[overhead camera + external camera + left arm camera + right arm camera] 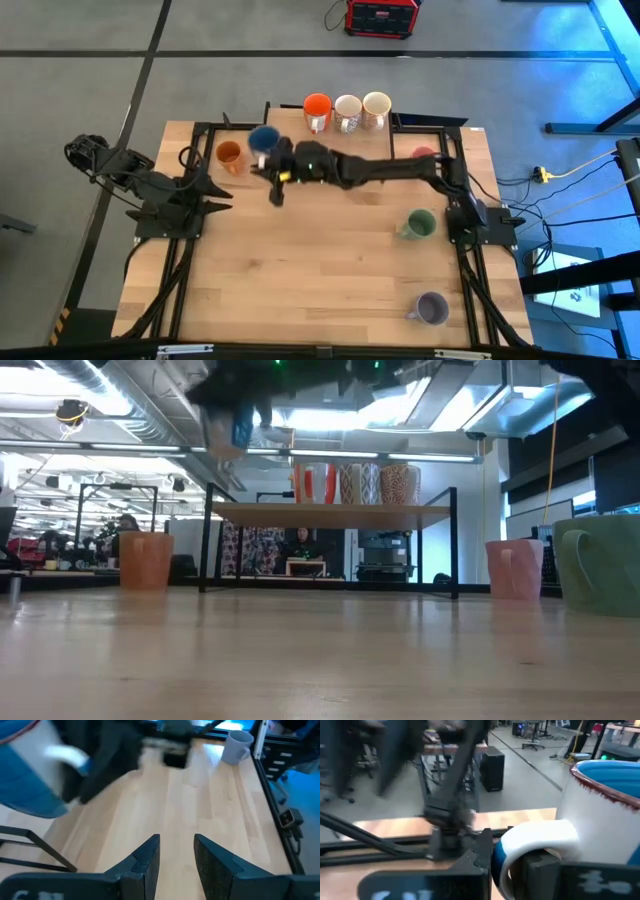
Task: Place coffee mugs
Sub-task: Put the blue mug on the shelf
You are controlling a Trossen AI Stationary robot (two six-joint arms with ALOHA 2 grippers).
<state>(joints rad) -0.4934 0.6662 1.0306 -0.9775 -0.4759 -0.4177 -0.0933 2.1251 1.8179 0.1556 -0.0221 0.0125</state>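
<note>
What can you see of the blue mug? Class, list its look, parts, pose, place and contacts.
The blue mug is glossy, blue inside, white and blue outside, with a dark rim and a white handle. The right gripper is shut on that handle and holds it in the air above the table's far left part, near the amber mug. In the low view it hangs tilted, touching nothing else.

High view looks straight down on the whole wooden counter [330,270]. Low view sits at counter height, facing the room behind. Each wrist view looks forward, close; all share the blue mug [263,138].
</note>
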